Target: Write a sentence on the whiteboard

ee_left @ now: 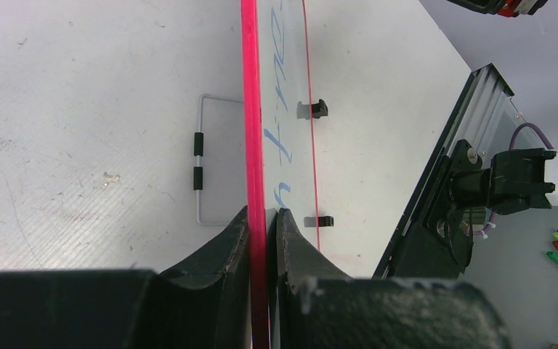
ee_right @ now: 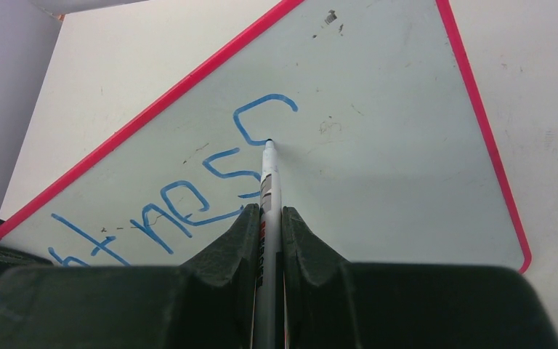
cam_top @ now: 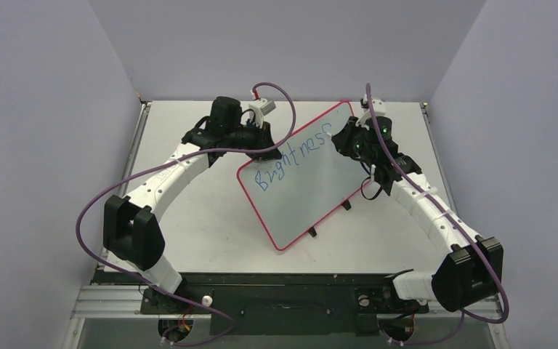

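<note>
Whiteboard [cam_top: 298, 196] red-rimmed; blue sentence [cam_top: 294, 156] reads "Brightnes"; left jaws clench rim, right jaws clench marker [ee_right: 269, 182].

There is one whiteboard [cam_top: 301, 193] bearing one blue word [cam_top: 294, 158], with two black clips [cam_top: 346, 206] on one edge, and several markers [ee_right: 269, 178]. Two arms [cam_top: 171, 174] stand on the one worktop [cam_top: 196, 218], each with one gripper: the left gripper [ee_left: 264, 212], the right gripper [ee_right: 269, 209]. There are also two purple cables [cam_top: 79, 218] and one wire stand [ee_left: 221, 96] with two black sleeves [ee_left: 198, 144].

left pincer [ee_left: 264, 212]: jaws clamped | right pincer [ee_right: 269, 209]: jaws clamped | arms: both arched inward, elbows out
</note>
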Available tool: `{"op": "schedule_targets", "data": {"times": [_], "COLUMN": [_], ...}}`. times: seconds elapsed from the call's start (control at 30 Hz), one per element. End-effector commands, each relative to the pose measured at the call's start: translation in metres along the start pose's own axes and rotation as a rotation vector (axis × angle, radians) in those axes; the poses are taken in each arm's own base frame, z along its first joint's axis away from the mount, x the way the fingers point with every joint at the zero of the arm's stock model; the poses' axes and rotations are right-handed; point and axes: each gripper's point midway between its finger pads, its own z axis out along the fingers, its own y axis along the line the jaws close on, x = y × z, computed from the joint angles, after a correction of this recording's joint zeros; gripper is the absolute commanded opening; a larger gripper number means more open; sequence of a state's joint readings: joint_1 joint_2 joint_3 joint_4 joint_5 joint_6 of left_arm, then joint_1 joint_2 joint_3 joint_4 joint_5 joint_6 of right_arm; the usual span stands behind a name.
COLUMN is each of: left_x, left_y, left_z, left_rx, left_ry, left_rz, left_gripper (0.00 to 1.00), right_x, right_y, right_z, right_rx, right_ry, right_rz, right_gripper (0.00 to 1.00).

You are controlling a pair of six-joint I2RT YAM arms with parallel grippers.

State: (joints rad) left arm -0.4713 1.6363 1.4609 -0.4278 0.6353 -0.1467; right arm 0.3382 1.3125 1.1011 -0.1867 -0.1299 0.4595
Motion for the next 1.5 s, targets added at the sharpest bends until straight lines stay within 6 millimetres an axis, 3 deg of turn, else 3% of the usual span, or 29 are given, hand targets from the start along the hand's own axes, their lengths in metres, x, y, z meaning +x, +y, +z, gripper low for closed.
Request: {"op": "schedule_targets", "data": {"times": [0.0, 0.2, 0.53, 0.8, 0.93, 1.1, 1.3, 1.47], "left_x": [-0.028, -0.028, -0.028, -0.029, -0.029, -0.029, -0.031, -0.032], "left_y": [-0.009, -0.009, -0.009, -0.01, -0.009, -0.009, -0.009, -0.01], "left_z": [-0.009, -0.009, -0.009, -0.01, -0.01, -0.01, -0.012, -0.016], "left_rx": [0.001, -0.001, 0.001, -0.001, -0.001, -0.005, -0.011, -0.022], "left_ry": [-0.095, -0.097, -0.097, -0.099, -0.098, -0.1, -0.106, -0.114], "left_rz": [0.183, 0.185, 0.184, 0.185, 0.185, 0.186, 0.189, 0.196], "left_gripper": [0.0, 0.0, 0.0, 0.0, 0.0, 0.0, 0.0, 0.0], "right_x": [-0.003, -0.002, 0.017, 0.024, 0.016, -0.002, -0.022, -0.018], "right_y": [-0.014, -0.022, -0.027, -0.013, 0.002, 0.016, 0.014, 0.014], "right_z": [0.003, 0.006, 0.004, 0.001, -0.004, -0.019, -0.05, -0.066], "right_rx": [0.048, 0.069, 0.075, 0.001, -0.069, -0.119, -0.081, -0.08], "right_ry": [-0.013, -0.009, 0.031, 0.052, 0.035, -0.018, -0.09, -0.091], "right_rz": [-0.007, -0.003, 0.003, 0.014, 0.018, 0.017, 0.005, 0.002], "right_gripper": [0.0, 0.0, 0.0, 0.0, 0.0, 0.0, 0.0, 0.0]}}
